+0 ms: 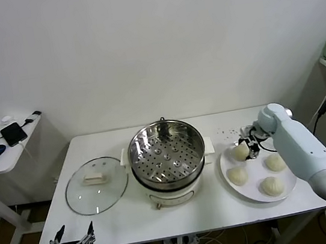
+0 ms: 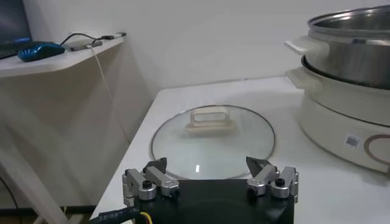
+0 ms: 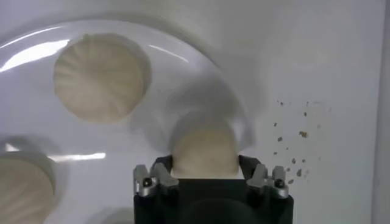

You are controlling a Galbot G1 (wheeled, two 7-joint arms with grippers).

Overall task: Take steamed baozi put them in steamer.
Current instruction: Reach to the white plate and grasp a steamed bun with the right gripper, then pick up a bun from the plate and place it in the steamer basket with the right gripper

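White wall behind, white worktop [image 1: 123, 225] in front of me. Steamer [image 1: 166, 152] sits mid-worktop, basket empty, glass lid [image 1: 96, 184] flat beside it toward the worktop's left edge. All four baozi are on the white plate [image 1: 253, 195] at the right edge. My right gripper [image 3: 206, 180] is down over the baozi [image 1: 241, 152] nearest the steamer and far edge, fingers [image 3: 151, 181] either side of it and apparently closing; I can't tell whether they grip yet. Left gripper [image 2: 210, 180] parked low off the front-left corner, spread wide, holding nothing.

Handling guess: light, soft, squashy dough with a smooth skin that could dent or tear. I'd pinch low across the widest part, gently. The bun is round and domed with pleats up, so it has no real long axis and any approach angle suits.
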